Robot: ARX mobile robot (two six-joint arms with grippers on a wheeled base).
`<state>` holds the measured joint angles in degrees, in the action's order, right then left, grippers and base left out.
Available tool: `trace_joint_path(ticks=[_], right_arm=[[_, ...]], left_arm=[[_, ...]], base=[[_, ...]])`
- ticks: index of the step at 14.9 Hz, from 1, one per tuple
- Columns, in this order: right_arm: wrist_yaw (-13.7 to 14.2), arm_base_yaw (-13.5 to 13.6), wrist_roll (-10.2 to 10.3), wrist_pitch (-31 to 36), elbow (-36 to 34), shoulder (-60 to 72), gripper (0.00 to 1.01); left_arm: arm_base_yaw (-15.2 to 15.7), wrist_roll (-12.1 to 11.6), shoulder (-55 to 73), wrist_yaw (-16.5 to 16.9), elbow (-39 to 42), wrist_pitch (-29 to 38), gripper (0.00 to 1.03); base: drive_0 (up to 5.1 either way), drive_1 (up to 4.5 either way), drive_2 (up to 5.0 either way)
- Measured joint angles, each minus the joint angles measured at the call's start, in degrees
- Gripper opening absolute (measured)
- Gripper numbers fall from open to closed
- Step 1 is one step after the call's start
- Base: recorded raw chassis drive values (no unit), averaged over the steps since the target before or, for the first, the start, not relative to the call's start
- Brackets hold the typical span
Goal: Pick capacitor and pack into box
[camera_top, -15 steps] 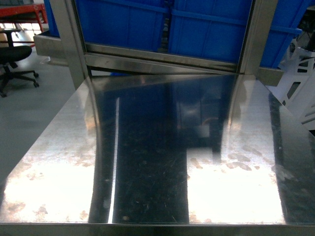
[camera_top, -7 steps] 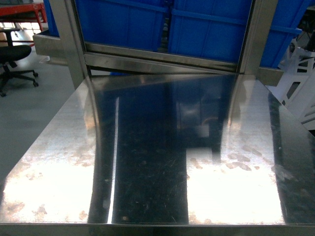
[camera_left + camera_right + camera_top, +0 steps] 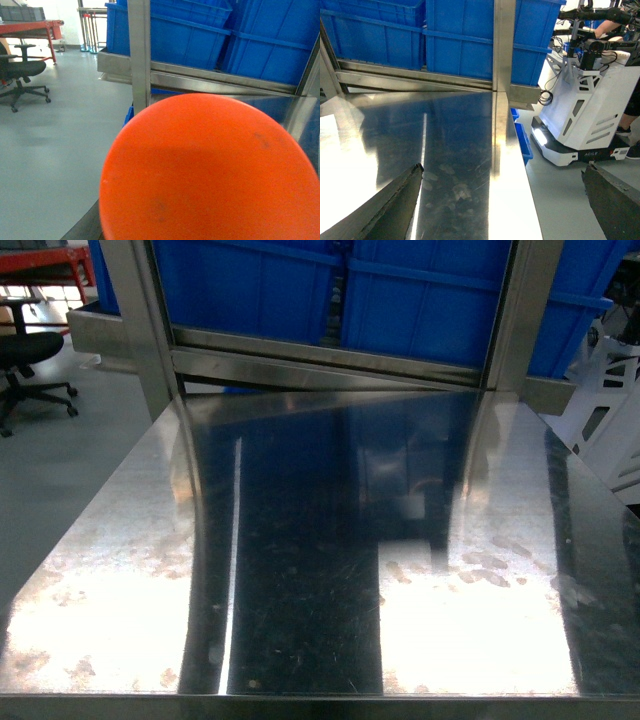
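Note:
The capacitor (image 3: pixel 210 170) fills most of the left wrist view as a bright orange round face right in front of the camera. It hangs over the table's left edge, and it hides the left gripper's fingers, which hold it. In the right wrist view my right gripper (image 3: pixel 505 205) stands open over the table's right edge, one dark finger (image 3: pixel 395 205) at the left and the other at the far right, with nothing between them. Neither gripper shows in the head view. The box is out of view.
A shiny steel table (image 3: pixel 300 540) lies ahead, with steel uprights (image 3: pixel 140 320) and blue plastic bins (image 3: pixel 250 285) on a rack behind it. An office chair (image 3: pixel 25 350) stands on the floor at the left. A white wheeled robot (image 3: pixel 590 100) is at the right.

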<state>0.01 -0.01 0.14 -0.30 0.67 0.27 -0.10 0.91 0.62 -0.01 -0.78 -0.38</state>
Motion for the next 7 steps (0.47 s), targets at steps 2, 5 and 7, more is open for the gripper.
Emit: trace_joint_path(ticks=[2, 5, 7], right_arm=[[0.0, 0.0, 0.0, 0.07, 0.0, 0.0, 0.98], [-0.02, 0.0, 0.02, 0.11, 0.0, 0.0, 0.98], [0.0, 0.0, -0.02, 0.02, 0.0, 0.0, 0.98]], left_arm=[[0.0, -0.02, 0.0, -0.02, 0.0, 0.0, 0.44], [0.0, -0.07, 0.0, -0.04, 0.0, 0.15, 0.44], [0.0, -0.09, 0.0, 0.0, 0.0, 0.07, 0.44]], base=[[0.0, 0.0, 0.0], [0.0, 0.0, 0.0], [0.0, 0.0, 0.0]])
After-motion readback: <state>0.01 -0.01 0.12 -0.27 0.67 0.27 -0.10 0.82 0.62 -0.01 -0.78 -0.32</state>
